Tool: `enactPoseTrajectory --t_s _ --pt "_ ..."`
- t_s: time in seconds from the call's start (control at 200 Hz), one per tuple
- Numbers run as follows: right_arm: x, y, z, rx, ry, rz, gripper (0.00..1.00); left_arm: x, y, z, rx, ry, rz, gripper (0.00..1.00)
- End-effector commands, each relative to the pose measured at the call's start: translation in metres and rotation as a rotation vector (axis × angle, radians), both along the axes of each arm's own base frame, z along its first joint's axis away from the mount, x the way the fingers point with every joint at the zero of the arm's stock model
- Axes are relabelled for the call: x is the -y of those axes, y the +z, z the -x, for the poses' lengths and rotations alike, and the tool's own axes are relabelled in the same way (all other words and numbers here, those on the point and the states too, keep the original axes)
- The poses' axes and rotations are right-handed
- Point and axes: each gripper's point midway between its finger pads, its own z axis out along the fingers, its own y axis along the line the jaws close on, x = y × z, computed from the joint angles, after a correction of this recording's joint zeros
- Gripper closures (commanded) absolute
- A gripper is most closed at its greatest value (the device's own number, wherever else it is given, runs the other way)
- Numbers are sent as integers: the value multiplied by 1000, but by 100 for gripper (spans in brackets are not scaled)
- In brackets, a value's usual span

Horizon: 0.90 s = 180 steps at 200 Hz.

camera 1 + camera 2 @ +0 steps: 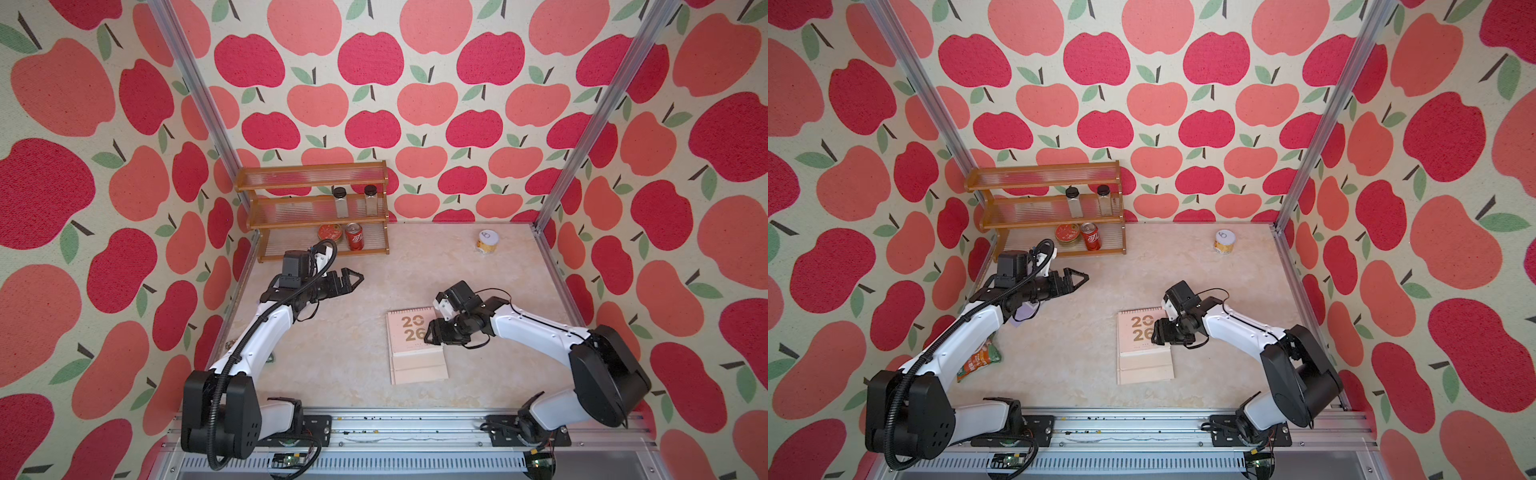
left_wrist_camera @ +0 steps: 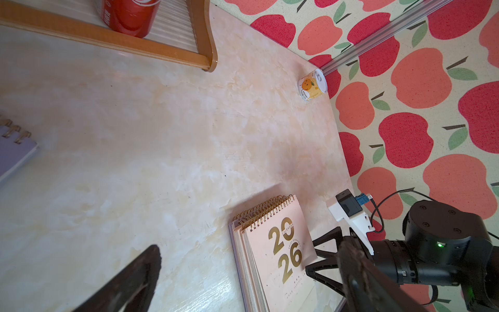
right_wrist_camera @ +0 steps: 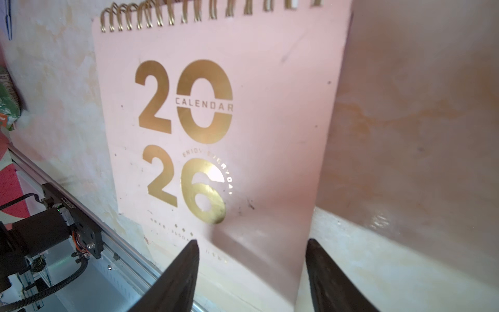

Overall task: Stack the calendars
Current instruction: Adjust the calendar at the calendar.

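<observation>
peach-pink calendar (image 1: pixel 409 334) tops a flat stack (image 2: pixel 241 256), perhaps three deep; a lavender calendar (image 2: pixel 13 154) lies well apart.

Both top views are being lit brightly and evenly, with only faint, soft shadows being cast on the table (image 1: pixel 332 374). The aluminium posts (image 1: pixel 197 95) are being splayed outward by wide-angle distortion. In the right wrist view, glare is being thrown off the gold "6" on the pink calendar (image 3: pixel 270 108), and the right gripper (image 3: pixel 251 241) is being rendered dark and blurred. In the left wrist view, the left gripper (image 2: pixel 249 245) is being shown out of focus.
</observation>
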Motion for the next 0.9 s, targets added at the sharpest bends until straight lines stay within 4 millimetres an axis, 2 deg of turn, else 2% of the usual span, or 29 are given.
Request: enactPoseTrajectory --t_s 0.0,0.895 --pt "-2 1 2 -20 -4 23 35 0 1 4 9 -10 -18 0" --pt "-5 0 6 -28 4 78 35 -1 -1 5 8 -5 -26 0"
